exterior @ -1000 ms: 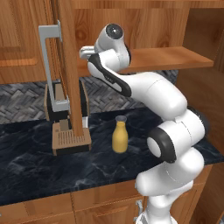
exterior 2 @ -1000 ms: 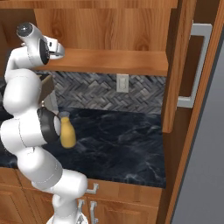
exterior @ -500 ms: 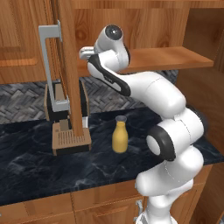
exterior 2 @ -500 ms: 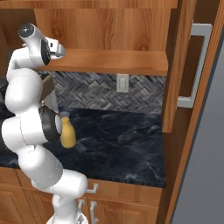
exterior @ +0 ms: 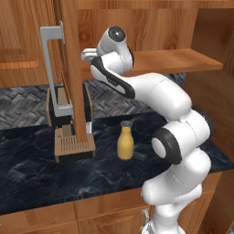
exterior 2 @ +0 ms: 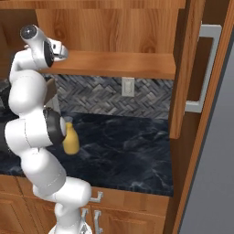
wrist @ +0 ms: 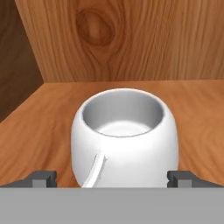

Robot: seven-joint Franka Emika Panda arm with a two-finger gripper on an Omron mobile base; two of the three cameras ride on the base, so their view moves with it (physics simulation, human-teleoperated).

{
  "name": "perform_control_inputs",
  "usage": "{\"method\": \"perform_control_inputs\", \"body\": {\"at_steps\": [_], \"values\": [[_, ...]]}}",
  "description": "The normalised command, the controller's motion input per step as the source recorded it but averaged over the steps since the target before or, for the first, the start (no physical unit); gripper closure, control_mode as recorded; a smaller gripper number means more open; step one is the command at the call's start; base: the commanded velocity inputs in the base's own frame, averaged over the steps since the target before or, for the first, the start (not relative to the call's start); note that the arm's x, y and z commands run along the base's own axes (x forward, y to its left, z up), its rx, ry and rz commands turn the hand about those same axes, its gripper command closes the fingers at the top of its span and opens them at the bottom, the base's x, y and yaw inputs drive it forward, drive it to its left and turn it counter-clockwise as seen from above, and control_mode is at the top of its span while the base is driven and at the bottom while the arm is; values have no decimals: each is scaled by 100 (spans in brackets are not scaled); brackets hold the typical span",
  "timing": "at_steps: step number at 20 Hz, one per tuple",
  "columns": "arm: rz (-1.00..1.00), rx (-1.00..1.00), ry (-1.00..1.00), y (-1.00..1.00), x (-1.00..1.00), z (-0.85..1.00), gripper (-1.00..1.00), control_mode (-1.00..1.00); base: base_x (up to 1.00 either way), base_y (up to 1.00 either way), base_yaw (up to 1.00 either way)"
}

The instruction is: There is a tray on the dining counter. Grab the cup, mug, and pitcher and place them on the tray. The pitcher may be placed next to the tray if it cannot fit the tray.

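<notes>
There's the mug (wrist: 124, 138), squat and white, round-bellied, upright on the wooden shelf (wrist: 39, 118) inside the cabinet, close to the shelf's back wall and near the dark side corner. Its inside looks pale grey here, and a thin white handle runs down its near side, angled toward the lower left. The gripper (wrist: 115, 176) sits right in front of it, jaws spread wide, one dark fingertip (wrist: 42, 176) off each flank of the mug, both level with its lower body and neither visibly touching it. From the left base view the arm climbs from the lower right, folds at its dark elbow and reaches up and left, the hand (exterior: 91, 55) going in over the shelf's front edge behind the open cabinet door (exterior: 73, 68). Below the shelf, on the black marble counter (exterior: 36, 178), stands the pitcher (exterior: 125, 142), mustard-yellow with a narrow grey neck, upright, just right of a coffee machine (exterior: 68, 123). From the right base view the pitcher (exterior 2: 70, 139) peeks out beside the arm's lower joint.
</notes>
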Motion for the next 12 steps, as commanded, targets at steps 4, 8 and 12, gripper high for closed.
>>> {"method": "perform_control_inputs", "body": {"at_steps": [4,8,12], "values": [[0,0,0,10,16,0,-100,-100,0,0,0],[0,0,0,11,14,0,-100,-100,0,0,0],[0,0,0,14,16,0,100,-100,0,0,0]]}}
